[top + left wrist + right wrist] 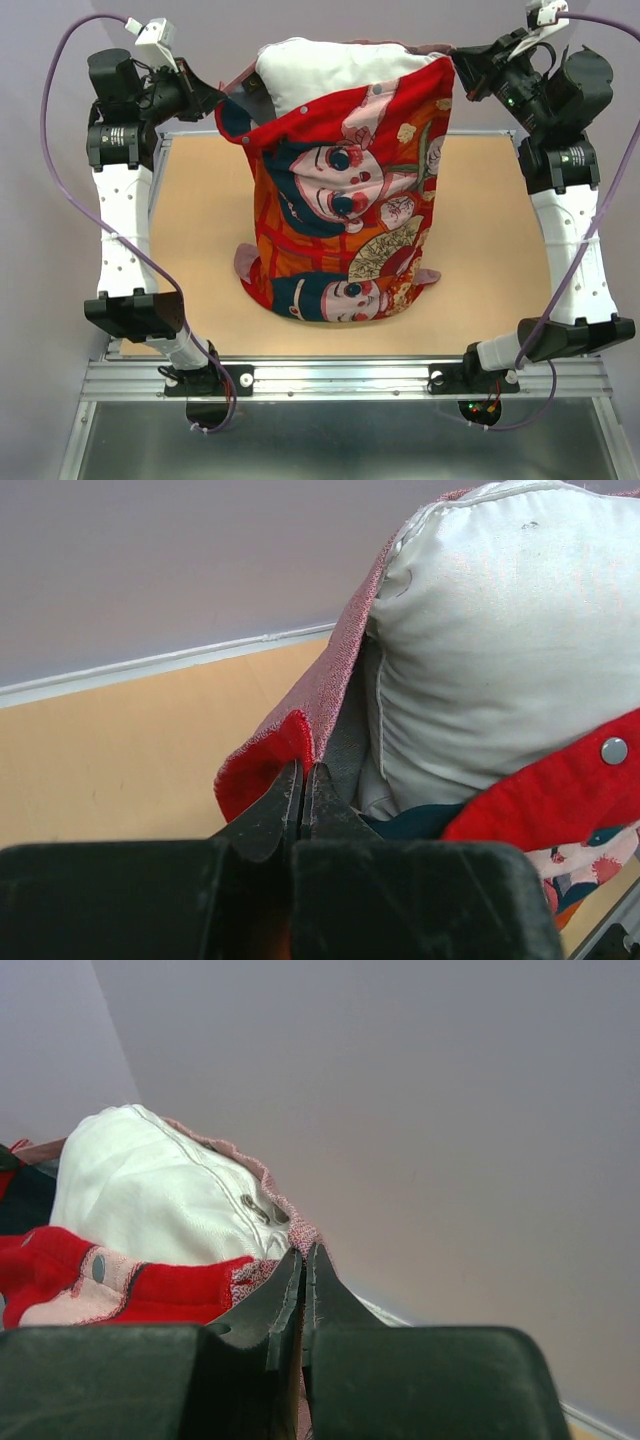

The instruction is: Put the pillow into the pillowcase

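The black, tapering fingers of the left gripper (303, 778) fill the bottom of the left wrist view. They are pressed flat together on a folded corner of the pillowcase (345, 210), at the rim of its open mouth. The right gripper (304, 1260) does the same at the opposite corner, its jaws clamped with a thin edge of pinkish weave caught between them.

The two arms hold those corners high and apart, so the sleeve hangs mouth upward and its lower end rests, bulging, on the tan table (490, 250). This hold looks meant to let the pillow's own weight carry it down while the mouth is kept stretched wide.

The pillow (330, 65) sits mostly inside the sleeve. Only its plump top rises above the rim, between the grippers, so the task seems close to done, with that crown left to settle.

The pillow's cloth is plain white and smooth, with a faint sheen, a stitched seam along its edge and a few small dark specks. The sleeve's rear face is a dull pinkish-red with a grainy weave. The front is bright red, printed with two round-faced cartoon children and a fan. A small metal snap (614, 750) sits on the front hem, and the front rim sags lower on the left side.
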You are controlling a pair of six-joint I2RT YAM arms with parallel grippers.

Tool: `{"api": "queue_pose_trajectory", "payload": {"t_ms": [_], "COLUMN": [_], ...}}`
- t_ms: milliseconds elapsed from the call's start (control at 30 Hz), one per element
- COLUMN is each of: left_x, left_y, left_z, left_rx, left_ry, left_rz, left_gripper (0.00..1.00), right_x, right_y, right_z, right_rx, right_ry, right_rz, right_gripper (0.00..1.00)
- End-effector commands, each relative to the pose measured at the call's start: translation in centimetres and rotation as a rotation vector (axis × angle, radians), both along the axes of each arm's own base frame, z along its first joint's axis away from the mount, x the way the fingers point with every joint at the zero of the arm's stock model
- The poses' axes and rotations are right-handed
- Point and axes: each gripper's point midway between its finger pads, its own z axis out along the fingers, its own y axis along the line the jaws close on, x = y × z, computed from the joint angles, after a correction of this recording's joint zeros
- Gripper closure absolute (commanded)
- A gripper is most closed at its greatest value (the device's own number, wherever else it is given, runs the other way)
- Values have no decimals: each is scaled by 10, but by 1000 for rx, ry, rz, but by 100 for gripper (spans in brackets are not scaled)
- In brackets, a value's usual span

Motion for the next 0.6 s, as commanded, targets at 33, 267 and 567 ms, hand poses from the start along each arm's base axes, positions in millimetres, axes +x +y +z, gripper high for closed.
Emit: {"api": "queue_pose_trajectory", "payload": {"t_ms": [33, 267, 567], "left_x": [-16, 20, 20], "left_y": [2, -4, -19], "left_z": [28, -41, 29], "left_rx": [43, 14, -27], "left_ry": [-138, 41, -158], "left_rz": [4, -29, -115], "left_gripper": [100, 52, 100], "right_x": [-53, -85, -87], "right_y": [-4, 7, 2], "right_z": [71, 96, 89], "right_rx": [35, 75, 59], "right_ry": [-198, -232, -232], "right_rz": [22, 117, 88], "right_gripper": [100, 100, 99]}}
